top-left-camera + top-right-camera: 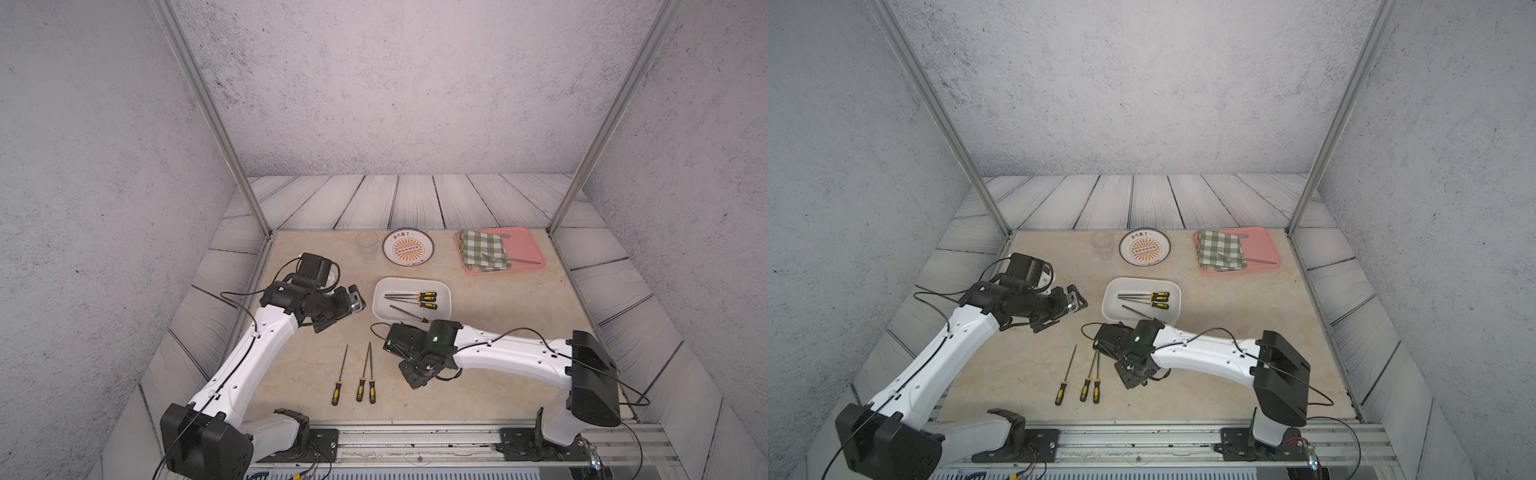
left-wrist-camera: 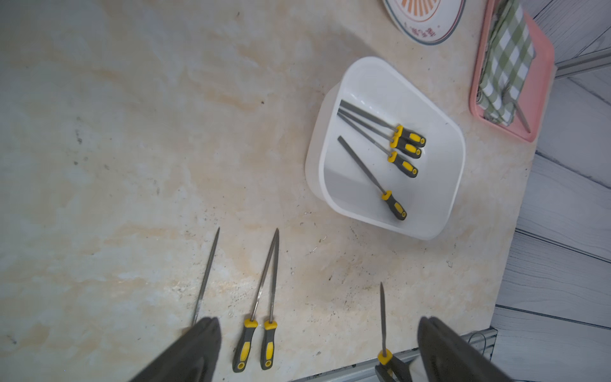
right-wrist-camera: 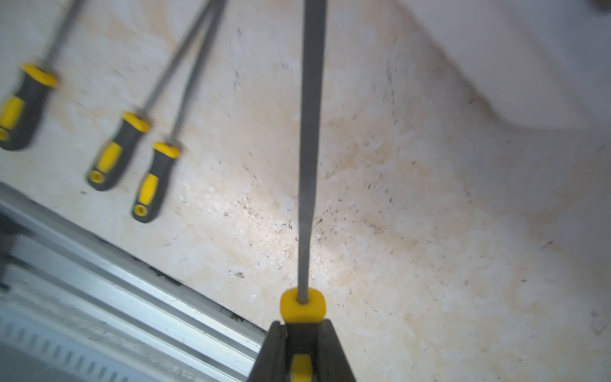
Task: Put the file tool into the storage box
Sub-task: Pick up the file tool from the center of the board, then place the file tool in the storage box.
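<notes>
- Both top views: four files (image 1: 415, 297) in the storage box (image 1: 379, 305), three more files (image 1: 365, 370) on the table (image 1: 498, 299).
- Left wrist: my left hand (image 2: 319, 340) is spread wide, empty.
- Right wrist: my right hand (image 3: 302, 350) pinches the file tool (image 3: 310, 132) by its handle, not yet boxed.

Right wrist view: the held file (image 3: 310, 148) leaves the frame at the top, tip unseen. Its handle is mostly covered by the clamped right end effector (image 3: 301, 327). Loose files (image 3: 112, 152) are smeared by blur and their shafts are cut by the same edge. The storage box (image 3: 529, 49) is only a blurred white corner. Left wrist view: the lone file (image 2: 205, 277) has its handle hidden behind one finger (image 2: 198, 347) of the left end effector (image 2: 319, 322). The plate (image 2: 426, 20) and pink tray (image 2: 542, 82) are cropped. Both top views: the held file is unseen under the right wrist housing (image 1: 419, 353), and the plate lettering is too small to read.
</notes>
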{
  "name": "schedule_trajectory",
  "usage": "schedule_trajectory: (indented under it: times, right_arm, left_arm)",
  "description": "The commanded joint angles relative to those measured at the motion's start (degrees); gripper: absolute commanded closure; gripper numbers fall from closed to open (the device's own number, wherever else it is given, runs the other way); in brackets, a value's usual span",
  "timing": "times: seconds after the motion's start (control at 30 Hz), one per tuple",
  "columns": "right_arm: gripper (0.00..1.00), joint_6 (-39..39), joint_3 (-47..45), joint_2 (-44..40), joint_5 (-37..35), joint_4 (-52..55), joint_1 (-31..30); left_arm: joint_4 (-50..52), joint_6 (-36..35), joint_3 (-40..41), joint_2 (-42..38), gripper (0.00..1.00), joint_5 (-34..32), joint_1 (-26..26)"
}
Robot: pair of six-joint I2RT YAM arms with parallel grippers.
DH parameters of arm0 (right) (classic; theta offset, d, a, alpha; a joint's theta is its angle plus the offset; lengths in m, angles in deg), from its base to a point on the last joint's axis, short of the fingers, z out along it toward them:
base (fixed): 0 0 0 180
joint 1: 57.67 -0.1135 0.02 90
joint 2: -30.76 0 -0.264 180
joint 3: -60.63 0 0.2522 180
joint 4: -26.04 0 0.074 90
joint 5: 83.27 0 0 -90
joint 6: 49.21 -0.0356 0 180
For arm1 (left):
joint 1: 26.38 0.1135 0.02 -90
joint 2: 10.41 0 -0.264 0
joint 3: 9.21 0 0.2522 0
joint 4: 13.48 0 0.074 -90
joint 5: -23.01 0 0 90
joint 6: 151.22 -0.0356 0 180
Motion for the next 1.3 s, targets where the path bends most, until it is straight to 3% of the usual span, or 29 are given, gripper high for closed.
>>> schedule_trajectory:
  times: [0.0, 0.17, 0.4, 0.57, 0.67, 0.8, 1.0, 1.27]
  right_arm:
    - [0.88, 11.3, 4.2, -4.4, -3.5, 2.9, 4.0]
    - [0.87, 27.3, 6.1, -4.2, 5.1, -1.2, 13.7]
    - [0.91, 43.0, 8.2, 5.6, 6.5, -7.7, 20.4]
    - [0.93, 48.5, 16.6, 16.4, 6.5, -5.3, 23.1]
    - [0.93, 49.7, 18.8, 20.8, 0.4, -7.8, 23.6]
    - [0.93, 51.0, 17.2, 23.1, -3.9, -15.0, 24.4]
    - [0.94, 52.9, 18.3, 27.4, -3.6, -15.7, 25.8]
    - [0.94, 56.5, 14.0, 26.8, -0.8, -18.9, 26.0]
  left_arm:
    - [0.5, -0.3, -1.4, -0.4, 0.02, 0.2, -0.2]
    - [-1.7, -1.3, -0.2, -0.9, 0.02, 4.8, -0.2]
    - [-4.4, -1.7, 2.3, -4.4, 0.02, 8.9, -0.2]
    - [-0.7, -3.9, 3.1, -4.9, 0.02, 7.2, -0.2]
    - [-1.6, -5.2, 5.3, -5.5, 0.02, 7.6, -0.3]
    - [-1.3, -5.1, 6.5, -5.9, 0.02, 6.7, -0.2]
    - [-1.8, -3.6, 7.0, -4.3, 0.02, 4.8, -0.2]
    - [-1.4, -2.1, 5.3, -2.0, 0.02, 0.2, -0.2]
